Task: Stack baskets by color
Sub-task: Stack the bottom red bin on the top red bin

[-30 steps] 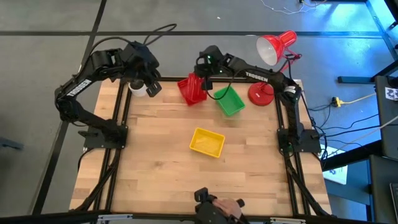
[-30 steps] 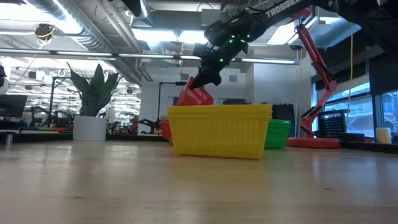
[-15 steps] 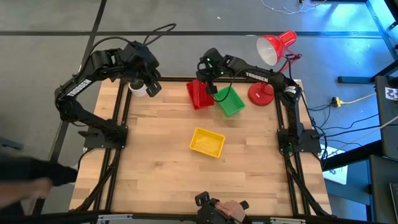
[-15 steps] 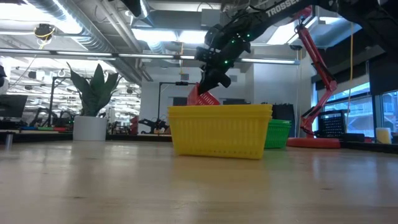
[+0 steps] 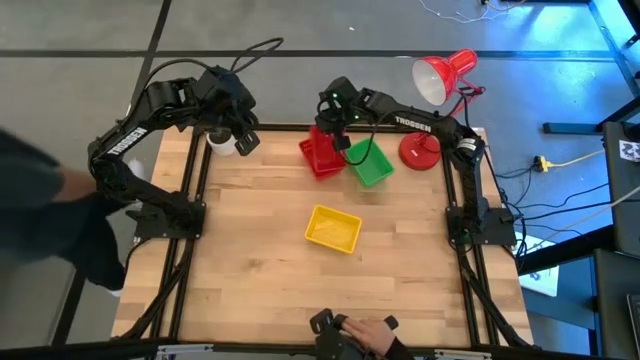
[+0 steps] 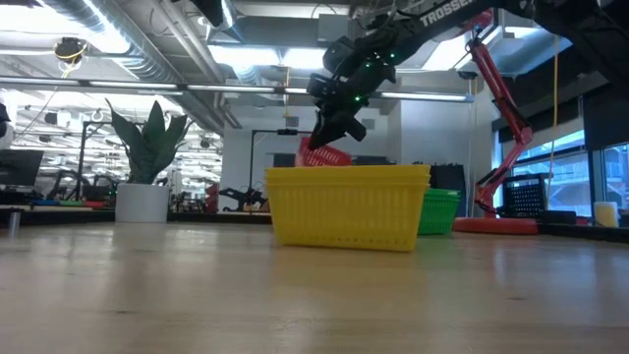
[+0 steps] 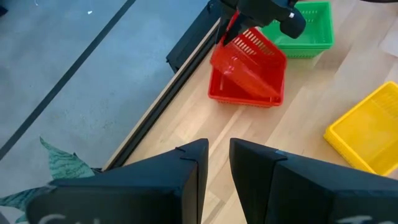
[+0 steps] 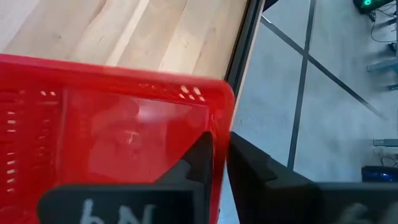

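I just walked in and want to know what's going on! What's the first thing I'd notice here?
You'd spot the right gripper at the table's far edge, pinching the rim of a tilted red basket over another red basket. A green basket sits just beside them, and a yellow basket sits alone mid-table. A red lamp stands at the far right corner, and the left gripper waits at the far left edge.

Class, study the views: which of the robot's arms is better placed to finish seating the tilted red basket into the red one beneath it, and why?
The right. The right gripper is at the tilted red basket, whose rim sits between its fingers, right above the lower red basket. The left gripper waits at the table's far left corner, holding nothing.
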Motion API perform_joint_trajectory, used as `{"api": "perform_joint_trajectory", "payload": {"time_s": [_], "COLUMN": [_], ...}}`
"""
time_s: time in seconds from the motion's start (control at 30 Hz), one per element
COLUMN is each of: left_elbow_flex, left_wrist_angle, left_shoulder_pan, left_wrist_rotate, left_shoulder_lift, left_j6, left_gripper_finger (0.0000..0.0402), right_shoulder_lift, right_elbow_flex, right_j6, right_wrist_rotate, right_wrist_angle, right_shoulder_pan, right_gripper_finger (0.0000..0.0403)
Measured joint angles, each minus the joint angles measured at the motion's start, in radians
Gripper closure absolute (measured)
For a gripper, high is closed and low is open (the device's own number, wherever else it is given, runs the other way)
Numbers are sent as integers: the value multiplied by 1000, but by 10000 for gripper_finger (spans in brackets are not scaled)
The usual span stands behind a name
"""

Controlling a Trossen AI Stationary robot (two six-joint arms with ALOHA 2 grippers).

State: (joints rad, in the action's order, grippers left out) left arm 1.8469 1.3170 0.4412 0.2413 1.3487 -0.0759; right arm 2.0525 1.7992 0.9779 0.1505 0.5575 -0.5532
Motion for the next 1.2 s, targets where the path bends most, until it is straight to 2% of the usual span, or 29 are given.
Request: {"api": "perform_joint_trajectory", "payload": {"time_s": [0.17,0.23,0.4,0.57,0.67,0.9,1.03,1.13,1.2], "left_elbow_flex": [0,0,0,0,0,-37,-111,-173,-226], "left_wrist_angle": [0,0,1,2,2,-39,-91,-214,-312], "left_shoulder_pan": [0,0,0,0,0,43,121,170,186], "left_wrist_rotate": [0,0,0,0,1,83,-10,-36,-88], "left_shoulder_lift": [0,0,0,0,0,6,26,19,22], "left_j6": [0,0,0,0,0,7,19,73,109], "left_gripper_finger": [344,344,344,344,344,344,344,344,344], "right_shoulder_lift": [0,0,-1,-10,-2,-42,-118,-168,-217], "right_elbow_flex": [0,0,2,47,47,76,135,176,191], "right_j6": [39,101,136,-16,-135,-260,-314,-379,-423], "right_wrist_rotate": [4,7,-14,-12,-36,-36,8,31,34], "right_wrist_angle": [3,16,-11,-89,-145,-66,46,138,178], "right_shoulder_pan": [13,21,39,40,32,17,22,28,29], "right_gripper_finger": [343,341,343,359,386,401,401,401,402]}}
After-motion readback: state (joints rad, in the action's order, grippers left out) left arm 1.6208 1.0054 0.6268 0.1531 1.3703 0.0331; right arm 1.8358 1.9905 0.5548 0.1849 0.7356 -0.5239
